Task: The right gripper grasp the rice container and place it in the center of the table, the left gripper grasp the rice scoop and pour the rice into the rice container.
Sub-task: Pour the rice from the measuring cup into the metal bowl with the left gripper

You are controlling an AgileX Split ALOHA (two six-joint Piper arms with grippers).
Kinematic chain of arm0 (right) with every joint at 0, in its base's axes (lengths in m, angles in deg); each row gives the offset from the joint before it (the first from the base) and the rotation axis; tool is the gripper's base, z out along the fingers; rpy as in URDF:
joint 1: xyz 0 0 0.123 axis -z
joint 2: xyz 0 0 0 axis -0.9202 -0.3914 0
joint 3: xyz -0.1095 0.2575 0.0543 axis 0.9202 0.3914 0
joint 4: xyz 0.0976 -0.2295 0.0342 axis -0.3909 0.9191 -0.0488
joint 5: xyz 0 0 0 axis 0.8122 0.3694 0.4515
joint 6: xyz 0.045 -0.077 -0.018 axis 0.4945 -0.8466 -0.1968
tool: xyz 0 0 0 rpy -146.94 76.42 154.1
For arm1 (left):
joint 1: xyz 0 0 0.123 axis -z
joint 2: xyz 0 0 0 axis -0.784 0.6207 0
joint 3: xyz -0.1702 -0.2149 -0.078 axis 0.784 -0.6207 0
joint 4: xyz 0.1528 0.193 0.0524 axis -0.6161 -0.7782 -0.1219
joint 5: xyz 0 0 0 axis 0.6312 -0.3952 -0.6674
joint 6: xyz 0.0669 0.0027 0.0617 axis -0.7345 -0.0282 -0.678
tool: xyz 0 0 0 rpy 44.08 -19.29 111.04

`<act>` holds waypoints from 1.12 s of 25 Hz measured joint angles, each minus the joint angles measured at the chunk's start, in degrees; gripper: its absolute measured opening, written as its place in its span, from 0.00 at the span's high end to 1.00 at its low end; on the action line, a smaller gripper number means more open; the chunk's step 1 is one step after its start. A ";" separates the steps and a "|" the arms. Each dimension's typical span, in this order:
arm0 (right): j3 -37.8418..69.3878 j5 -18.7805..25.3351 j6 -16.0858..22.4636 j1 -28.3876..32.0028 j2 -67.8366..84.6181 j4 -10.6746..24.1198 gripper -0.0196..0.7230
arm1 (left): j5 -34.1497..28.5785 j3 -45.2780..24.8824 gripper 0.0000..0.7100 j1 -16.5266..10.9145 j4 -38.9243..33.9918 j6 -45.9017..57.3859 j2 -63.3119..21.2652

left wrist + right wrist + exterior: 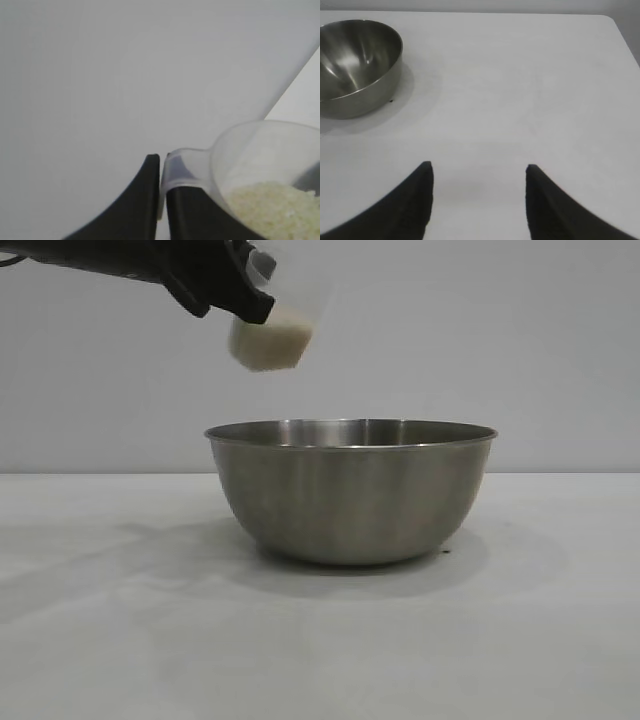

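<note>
The rice container [351, 490] stands upright on the white desk [120, 640], its inside bare steel. Above and to the left of its rim, the left gripper [161, 200] has its fingers [142, 200] clenched on the handle of the rice scoop [275, 325], which is tilted and holds the rice [275, 207] in a pale mass. The right gripper [479, 200] hangs apart from the bowl, fingers spread, grasping nothing.

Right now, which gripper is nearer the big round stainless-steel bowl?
Left. The left gripper holds the small translucent plastic scoop of rice above the steel bowl, near its rim. The right gripper hovers open over bare white table, well away from it.
</note>
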 joint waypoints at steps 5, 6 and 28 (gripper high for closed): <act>0.00 0.00 0.00 0.00 0.00 0.00 0.44 | 1.50 2.30 1.00 1.42 -0.88 -7.91 2.40; 0.00 0.00 0.00 0.00 0.00 0.00 0.44 | 1.65 2.85 1.00 1.54 -1.02 -9.60 2.89; 0.00 0.00 0.00 0.12 0.00 0.00 0.46 | 3.76 6.30 1.00 1.54 -6.60 -47.87 8.78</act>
